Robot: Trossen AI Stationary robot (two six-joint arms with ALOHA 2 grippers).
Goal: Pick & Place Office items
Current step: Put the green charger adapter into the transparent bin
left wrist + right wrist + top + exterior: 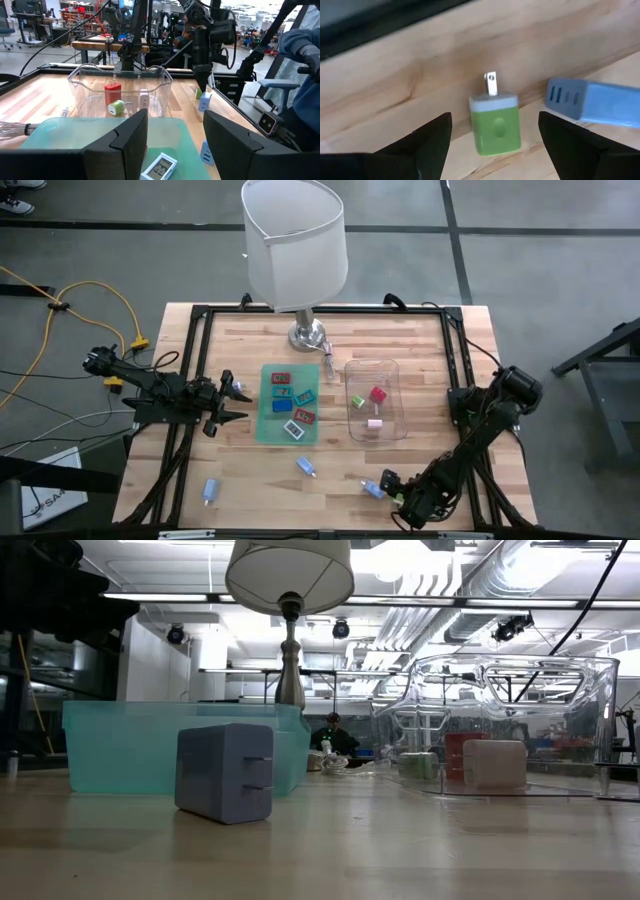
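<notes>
My right gripper (495, 132) hangs open near the table's front right edge (392, 492), pointing steeply down. A green plug-in charger (495, 124) lies flat on the wood between its fingers, untouched, prongs away from the gripper. A light-blue charger (600, 102) lies just beside it (372, 488). My left gripper (240, 402) waits open and level at the left edge of the green bin (268, 428), which carries several flat red, teal and blue pieces (303, 417). The clear tray (372, 368) holds a red (378, 394), a green (357, 402) and a pink piece (375, 422).
A lamp (297, 250) stands at the table's far middle on its metal base (308, 335). Two more light-blue chargers lie on the wood near the front, one in the middle (306, 467) and one at the left (211, 490). A black frame (452, 350) borders the table.
</notes>
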